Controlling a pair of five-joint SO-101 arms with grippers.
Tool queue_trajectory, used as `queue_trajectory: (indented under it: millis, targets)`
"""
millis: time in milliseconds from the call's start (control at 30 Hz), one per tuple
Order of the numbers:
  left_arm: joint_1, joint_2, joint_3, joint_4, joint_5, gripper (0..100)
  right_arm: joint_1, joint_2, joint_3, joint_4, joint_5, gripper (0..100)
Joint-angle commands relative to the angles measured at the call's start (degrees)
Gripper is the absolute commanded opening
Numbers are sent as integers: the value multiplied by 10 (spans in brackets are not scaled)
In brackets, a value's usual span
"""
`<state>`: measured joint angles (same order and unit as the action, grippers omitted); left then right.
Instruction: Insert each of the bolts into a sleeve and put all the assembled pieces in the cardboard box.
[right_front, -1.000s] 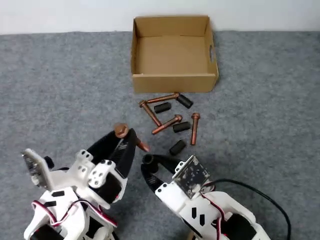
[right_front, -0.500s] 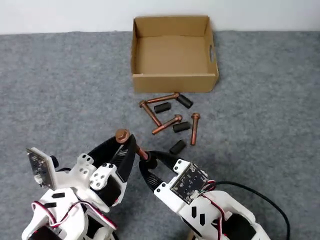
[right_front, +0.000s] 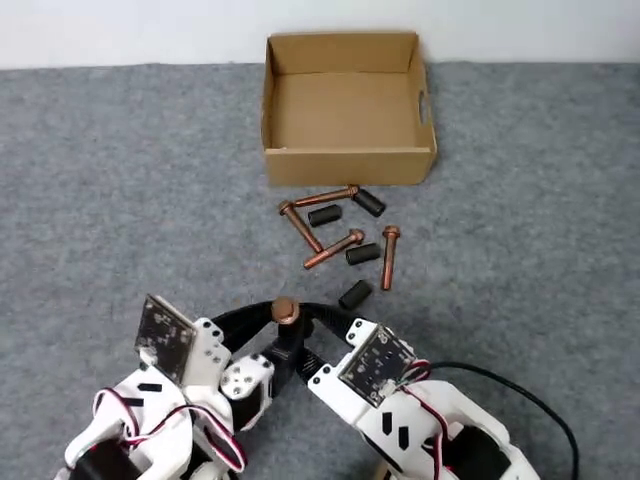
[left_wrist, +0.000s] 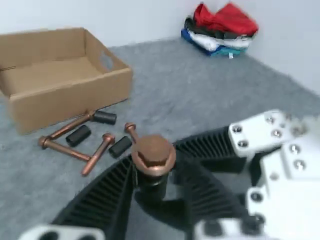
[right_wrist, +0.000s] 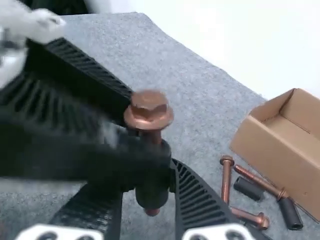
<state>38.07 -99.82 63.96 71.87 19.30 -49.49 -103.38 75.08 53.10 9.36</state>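
A copper bolt (right_front: 285, 310) stands upright with its shaft down through a black sleeve (right_front: 290, 352). My left gripper (right_front: 280, 325) is opening around the bolt just under the head. My right gripper (right_front: 296, 358) is shut on the sleeve. In the left wrist view the bolt head (left_wrist: 152, 155) sits on top of the sleeve (left_wrist: 150, 182). In the right wrist view the bolt tip (right_wrist: 152, 212) pokes out below the sleeve (right_wrist: 150, 185). Beyond the grippers lie several loose bolts (right_front: 333, 250) and sleeves (right_front: 354, 295). The cardboard box (right_front: 345, 165) stands open and empty at the back.
Grey carpet covers the table. A black cable (right_front: 520, 390) runs beside the right arm. A pile of red and blue cloth (left_wrist: 220, 25) lies far off by the wall. The loose parts sit between the grippers and the box front.
My left gripper has swung right and down with the bolt, from beside the right gripper to directly over it. The bolt's shaft now runs through the held sleeve.
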Motion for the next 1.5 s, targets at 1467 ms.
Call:
queue_trajectory:
  millis: [1467]
  targets:
    - [-390, 3, 327, -158, -61, 5, 342, 819, -658, -147, -271, 9]
